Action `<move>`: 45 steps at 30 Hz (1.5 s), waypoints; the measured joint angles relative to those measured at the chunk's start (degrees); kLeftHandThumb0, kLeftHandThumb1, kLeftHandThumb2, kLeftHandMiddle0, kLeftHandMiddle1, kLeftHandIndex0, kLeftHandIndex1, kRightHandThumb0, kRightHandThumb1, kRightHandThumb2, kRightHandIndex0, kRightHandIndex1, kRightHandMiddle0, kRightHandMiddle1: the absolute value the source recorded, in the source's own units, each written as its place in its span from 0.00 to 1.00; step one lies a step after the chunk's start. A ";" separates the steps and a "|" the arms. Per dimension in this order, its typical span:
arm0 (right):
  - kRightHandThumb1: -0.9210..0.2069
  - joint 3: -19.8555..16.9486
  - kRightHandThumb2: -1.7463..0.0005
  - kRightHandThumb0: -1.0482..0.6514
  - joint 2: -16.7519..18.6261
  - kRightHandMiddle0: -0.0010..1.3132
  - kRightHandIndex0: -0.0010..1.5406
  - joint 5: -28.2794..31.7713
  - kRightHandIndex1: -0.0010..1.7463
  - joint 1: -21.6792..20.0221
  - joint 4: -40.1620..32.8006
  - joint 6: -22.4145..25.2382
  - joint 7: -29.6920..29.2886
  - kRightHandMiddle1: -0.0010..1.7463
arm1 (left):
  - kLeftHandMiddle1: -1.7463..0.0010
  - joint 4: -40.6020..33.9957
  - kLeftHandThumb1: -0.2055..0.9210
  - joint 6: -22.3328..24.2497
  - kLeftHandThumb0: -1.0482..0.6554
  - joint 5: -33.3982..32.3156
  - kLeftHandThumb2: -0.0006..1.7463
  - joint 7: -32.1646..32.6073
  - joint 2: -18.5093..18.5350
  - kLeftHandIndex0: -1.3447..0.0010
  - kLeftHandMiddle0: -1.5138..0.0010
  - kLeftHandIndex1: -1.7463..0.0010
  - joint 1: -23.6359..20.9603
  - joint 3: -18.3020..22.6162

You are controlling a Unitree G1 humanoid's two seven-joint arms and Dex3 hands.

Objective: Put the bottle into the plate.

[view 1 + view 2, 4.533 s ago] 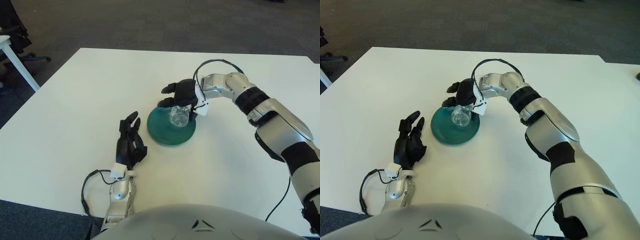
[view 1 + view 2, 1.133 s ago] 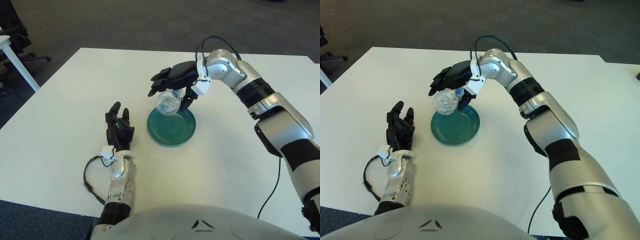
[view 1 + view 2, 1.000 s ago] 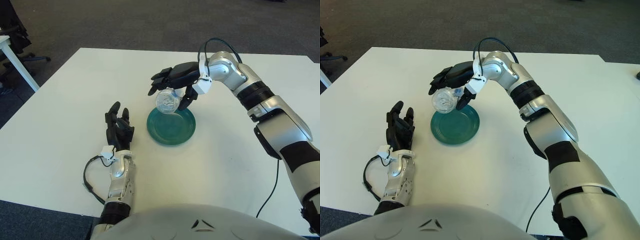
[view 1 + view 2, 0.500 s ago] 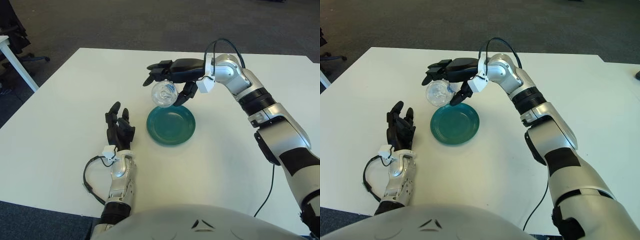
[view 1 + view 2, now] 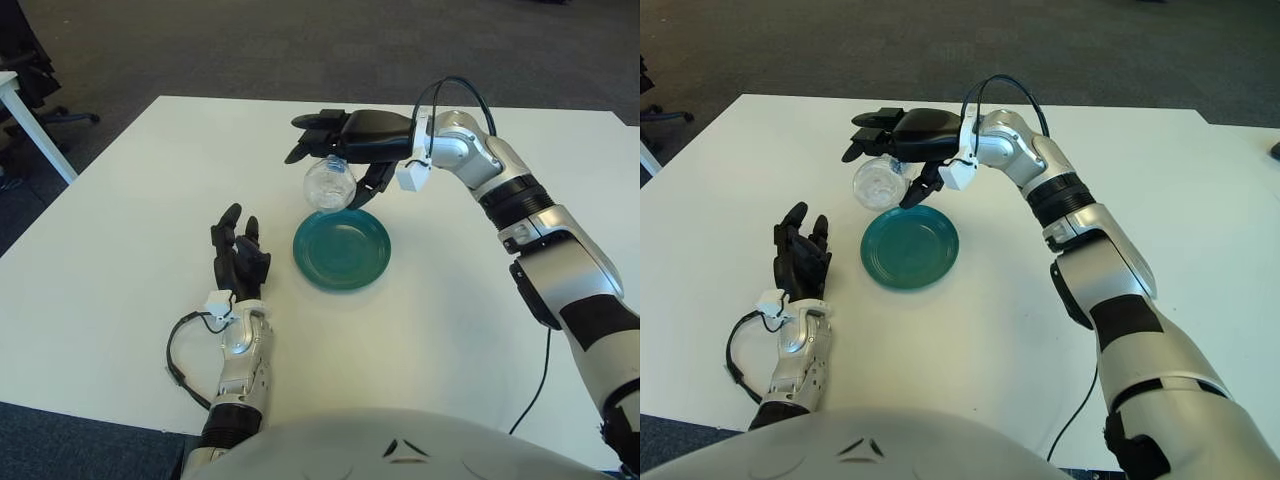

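Bottle hangs at upper centre, pinched in your right hand, above the far-left rim of the green plate. Clear, probably light and slippery: hold its body. Left hand sits lower left, fingers loosely spread.

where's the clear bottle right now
In the left eye view, the clear bottle is held in the right hand, up off the white table, just beyond the far-left rim of the green plate.
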 measured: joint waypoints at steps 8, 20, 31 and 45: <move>0.00 -0.59 0.62 0.05 -0.64 0.00 0.27 -0.41 0.01 -0.79 0.61 -1.09 -2.04 0.38 | 0.98 0.86 1.00 1.01 0.17 1.09 0.53 0.74 0.00 0.98 0.69 0.48 -0.88 -0.03; 0.00 6.86 0.68 0.13 -2.14 0.00 0.22 -18.23 0.00 3.54 7.06 -7.92 -14.61 0.26 | 0.98 2.67 1.00 1.22 0.17 0.95 0.52 -0.03 -0.01 0.97 0.69 0.48 -2.43 0.87; 0.00 2.73 0.65 0.09 -2.95 0.00 0.23 -11.97 0.01 -5.67 7.42 -7.28 -11.96 0.29 | 0.98 4.25 1.00 1.33 0.17 1.18 0.54 -0.04 -0.05 0.95 0.68 0.47 -3.76 1.41; 0.00 -0.56 0.62 0.03 -2.08 0.00 0.25 -6.22 0.01 -3.72 8.34 -6.84 -15.11 0.36 | 0.98 4.59 1.00 0.57 0.17 0.66 0.53 -0.14 -0.11 0.96 0.66 0.48 -4.08 1.62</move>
